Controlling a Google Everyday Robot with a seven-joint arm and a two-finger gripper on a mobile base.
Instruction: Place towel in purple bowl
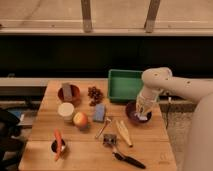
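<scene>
The surface (45,125) is pale wood, matt, with faint plank lines running left to right. At the right, the gripper (142,111) hangs over the purple bowl (131,108), its casing and the arm's smooth off-white plastic with a soft sheen. The bowl looks like dull plastic, and the towel (141,117) inside it shows as pale, soft cloth. The green tray (124,82) at the far side is smooth plastic. Near the front edge, a tool with a black handle (129,160) looks glossy, and a small utensil (103,128) beside the blue sponge (99,112) looks like grey metal. The sponge appears matt and porous.
</scene>
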